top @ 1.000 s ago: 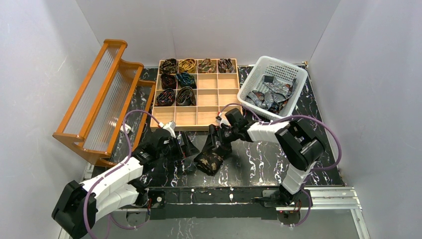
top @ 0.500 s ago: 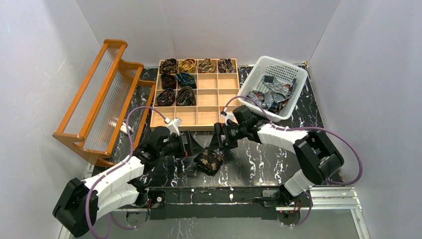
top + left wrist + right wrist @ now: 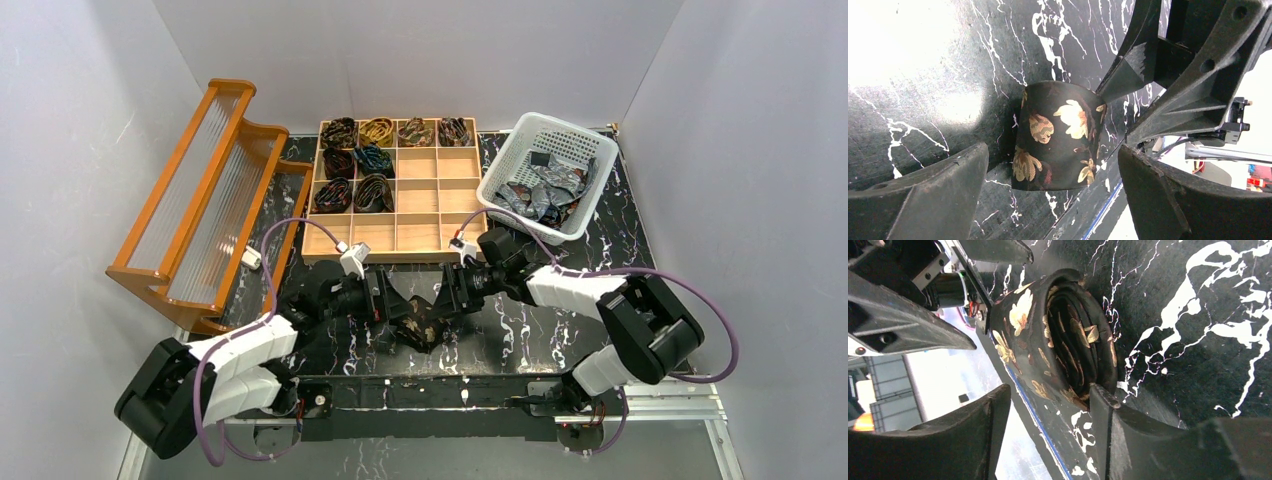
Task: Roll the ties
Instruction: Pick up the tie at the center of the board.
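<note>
Coil of dark brown, gold-flowered fabric tie (image 3: 424, 322) faced spread left gripper (image 3: 1053, 150); right gripper (image 3: 1050, 390), jaws parted, straddled it, seemingly to pinch.

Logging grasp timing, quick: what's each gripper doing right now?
Left gripper: open, either side of the rolled tie.
Right gripper: open, around the same tie, not clamped.

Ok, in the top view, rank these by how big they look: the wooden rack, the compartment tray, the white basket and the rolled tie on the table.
1. wooden rack, largest
2. compartment tray, not far behind the rack
3. white basket, somewhat smaller than the tray
4. rolled tie, smallest by far
</note>
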Controlling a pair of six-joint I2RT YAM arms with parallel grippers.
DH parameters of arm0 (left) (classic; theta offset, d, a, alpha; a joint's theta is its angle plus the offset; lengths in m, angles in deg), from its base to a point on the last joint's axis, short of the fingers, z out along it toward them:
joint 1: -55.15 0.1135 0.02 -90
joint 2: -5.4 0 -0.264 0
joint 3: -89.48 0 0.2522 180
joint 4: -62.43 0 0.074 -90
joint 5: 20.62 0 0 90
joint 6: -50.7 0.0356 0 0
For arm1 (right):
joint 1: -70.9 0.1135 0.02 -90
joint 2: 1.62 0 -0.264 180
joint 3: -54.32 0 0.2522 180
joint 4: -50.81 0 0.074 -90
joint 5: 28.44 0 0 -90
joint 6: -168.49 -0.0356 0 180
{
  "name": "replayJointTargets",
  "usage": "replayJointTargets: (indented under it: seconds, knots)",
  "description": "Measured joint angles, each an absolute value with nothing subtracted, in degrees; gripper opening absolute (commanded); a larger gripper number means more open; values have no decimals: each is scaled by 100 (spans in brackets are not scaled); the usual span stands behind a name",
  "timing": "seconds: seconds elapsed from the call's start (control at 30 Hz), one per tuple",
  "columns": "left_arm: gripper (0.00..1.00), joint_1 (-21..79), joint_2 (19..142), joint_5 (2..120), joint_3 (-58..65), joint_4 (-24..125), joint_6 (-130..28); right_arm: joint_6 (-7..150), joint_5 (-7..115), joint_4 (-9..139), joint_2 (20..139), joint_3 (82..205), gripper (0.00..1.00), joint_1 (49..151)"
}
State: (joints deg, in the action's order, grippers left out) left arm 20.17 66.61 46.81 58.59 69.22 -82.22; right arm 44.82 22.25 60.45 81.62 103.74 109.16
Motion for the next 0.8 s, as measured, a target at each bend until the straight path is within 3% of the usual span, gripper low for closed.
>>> replayJointTargets:
  seconds: [0.17, 0.43, 0.8]
  knots:
    - [98, 2015, 6793, 4546, 6155, 7348, -8327, 4372, 2129, 5947, 8464, 10374, 64, 10916]
    - [98, 1998, 6935, 4434, 6262, 7779, -8438, 4272, 2131, 5901, 8973, 10374, 55, 10933]
    - [98, 1873, 7385, 4314, 6323, 8242, -8493, 3907, 2190, 5780, 9129, 10374, 54, 10955]
